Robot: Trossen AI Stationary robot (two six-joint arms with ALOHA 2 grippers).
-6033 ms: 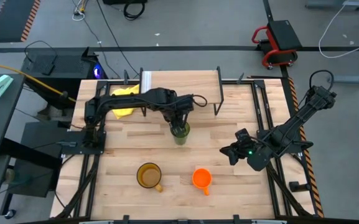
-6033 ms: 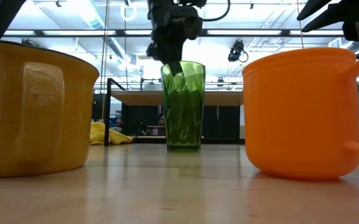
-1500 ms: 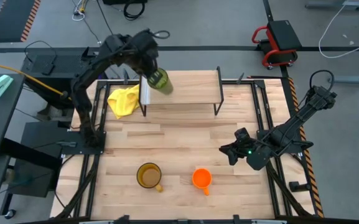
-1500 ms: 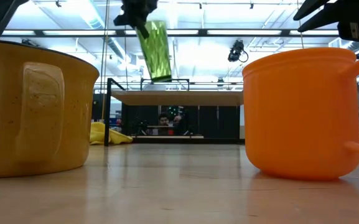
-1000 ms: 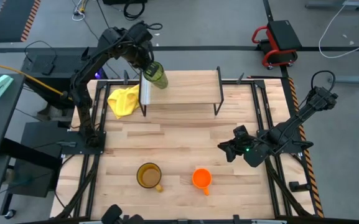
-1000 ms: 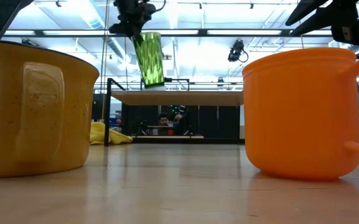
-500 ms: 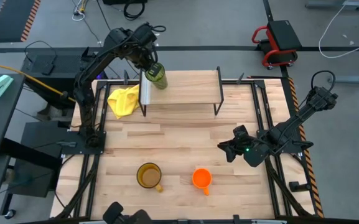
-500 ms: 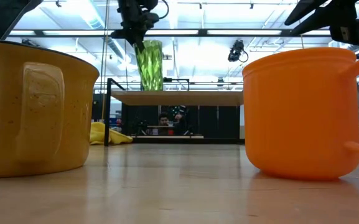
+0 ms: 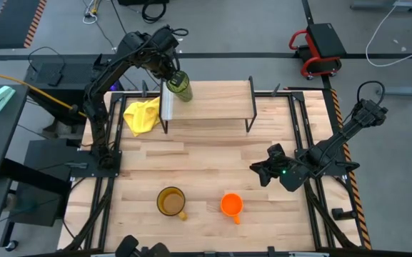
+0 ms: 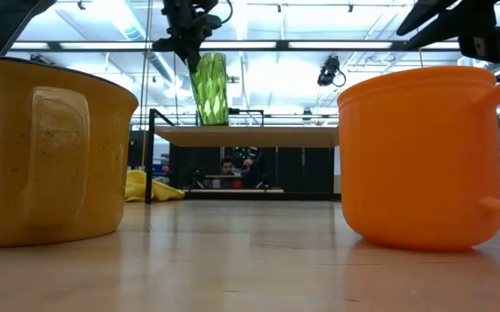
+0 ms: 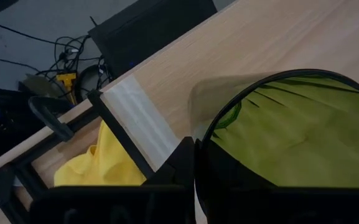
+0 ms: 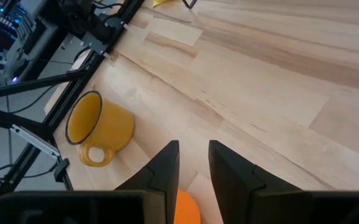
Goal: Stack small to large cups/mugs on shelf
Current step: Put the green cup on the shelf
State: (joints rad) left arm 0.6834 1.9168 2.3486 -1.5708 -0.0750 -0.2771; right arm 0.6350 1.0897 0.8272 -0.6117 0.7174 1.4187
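Observation:
The green tumbler [image 9: 181, 88] [image 10: 209, 88] stands upright at the left end of the shelf [image 9: 216, 100] [image 10: 258, 132], with my left gripper [image 9: 171, 73] [image 10: 191, 43] shut on its rim from above. Whether its base touches the wooden top, I cannot tell. The yellow-brown mug [image 9: 171, 202] [image 12: 99, 124] and the orange mug [image 9: 231, 205] [image 10: 423, 156] sit on their bases near the table's near edge. My right gripper [image 9: 258, 173] [image 12: 193, 152] hovers open above the table, right of the orange mug. My left gripper pinches the tumbler's rim [image 11: 207, 134] on the side toward the table's left, one finger inside the glass and one finger [image 11: 178, 163] outside. It comes from above, pointing down. The tumbler hangs upright below the fingers, its base level with the shelf top.
A yellow cloth [image 9: 141, 114] [image 11: 95, 168] lies on the table left of the shelf. The shelf's black legs [image 9: 250, 114] stand at the far part of the table. Bare wood lies between the shelf and the two mugs.
My left gripper has risen and moved to the shelf's left end and has turned, bringing the tumbler with it; its base now sits at the shelf top.

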